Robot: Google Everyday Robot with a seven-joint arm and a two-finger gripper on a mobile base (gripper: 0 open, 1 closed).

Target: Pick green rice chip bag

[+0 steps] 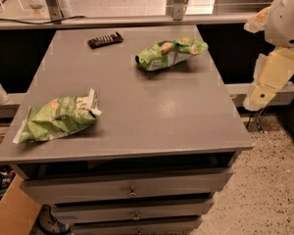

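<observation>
The green rice chip bag [169,53] lies on its side at the far right of the grey cabinet top [137,106]. It is bright green with a white label panel and tan round chip pictures. My gripper [262,89] hangs off the right edge of the cabinet, on the white and cream arm [286,18]. It is clear of the table, well to the right of the bag and a little nearer the camera, and holds nothing that I can see.
A paler green bag [59,119] with a white end strip lies near the front left corner. A dark flat bar [105,39] lies at the back. Drawers [131,190] face the front. A cardboard box [10,214] stands on the floor at the left.
</observation>
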